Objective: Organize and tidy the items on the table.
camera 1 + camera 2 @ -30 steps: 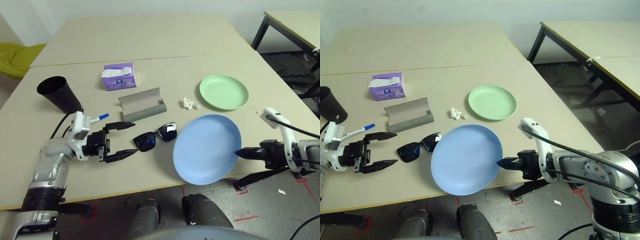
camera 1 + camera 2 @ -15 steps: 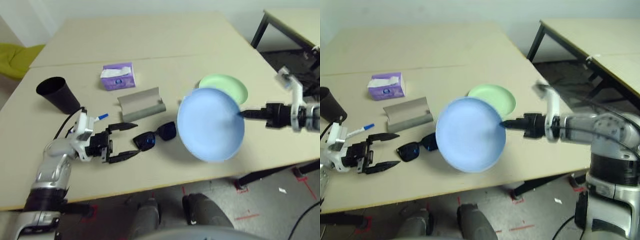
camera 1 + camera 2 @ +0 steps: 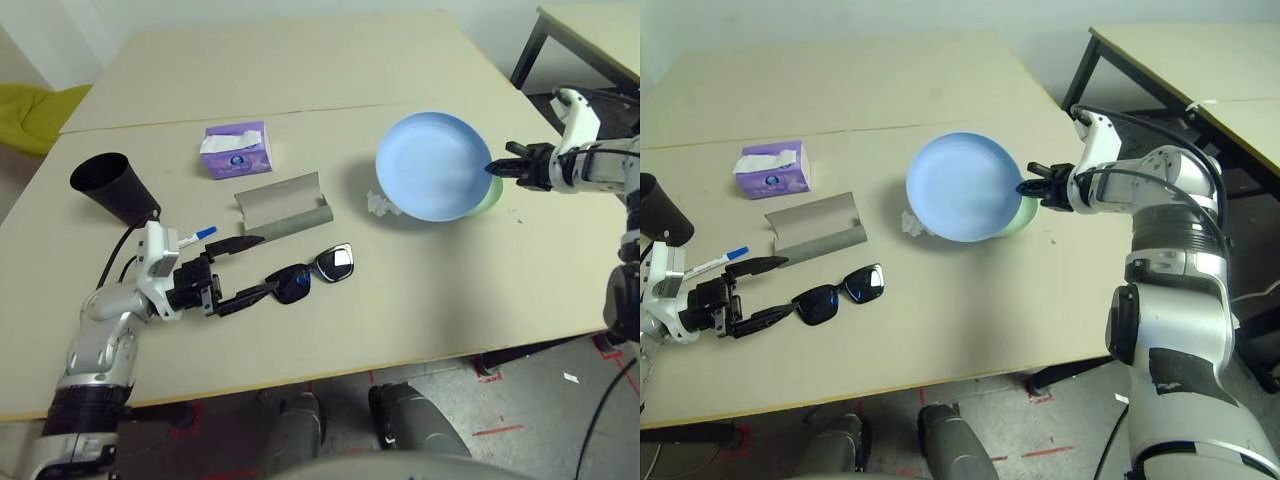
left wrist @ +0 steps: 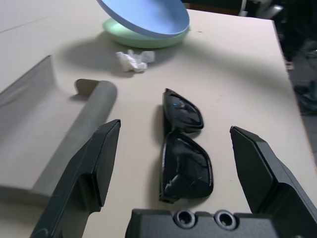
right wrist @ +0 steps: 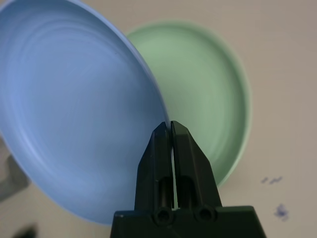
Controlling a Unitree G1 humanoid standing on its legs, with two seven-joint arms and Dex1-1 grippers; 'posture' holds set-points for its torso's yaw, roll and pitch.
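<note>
R gripper (image 3: 492,168) pinches tilted blue plate (image 3: 432,163) rim over green plate (image 5: 213,94).

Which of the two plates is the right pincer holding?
The blue plate: the right pincer is shut on its rim, holding it tilted above the green plate, which lies flat on the table.

Left claw spread, right claw pinched

Left claw (image 3: 243,269) lies low and level, fingers wide apart; right claw (image 3: 492,168) reaches out on an extended arm, fingers pressed together.
</note>
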